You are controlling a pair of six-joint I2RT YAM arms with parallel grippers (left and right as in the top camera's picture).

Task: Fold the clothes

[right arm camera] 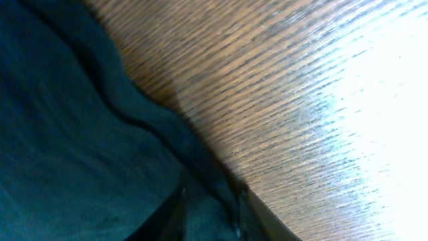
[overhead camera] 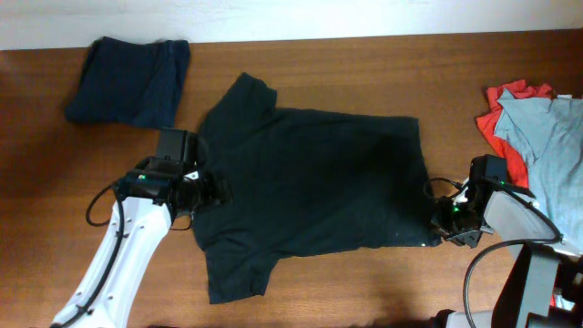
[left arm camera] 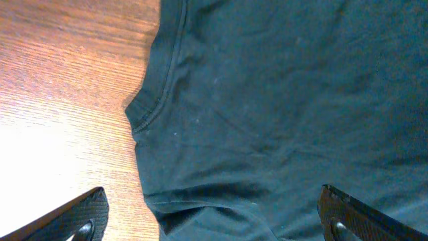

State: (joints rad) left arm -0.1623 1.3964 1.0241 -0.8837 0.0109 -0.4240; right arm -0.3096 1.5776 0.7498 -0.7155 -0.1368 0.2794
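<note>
Lying unfolded, black T-shirt (overhead camera: pixel 310 182) awaits folding; navy garment (overhead camera: pixel 127 82) done at 10 o'clock; pile (overhead camera: pixel 547 137) waits at 3 o'clock; left end effector (overhead camera: pixel 214 191) spread, right end effector (right arm camera: pixel 210 211) pinching its hem.

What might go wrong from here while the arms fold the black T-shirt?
The right gripper has only the hem edge of the black T-shirt between its fingers, so the cloth may slip out when lifted. The left gripper hangs open at the collar, one finger over the table; closing there may bunch the fabric.
</note>
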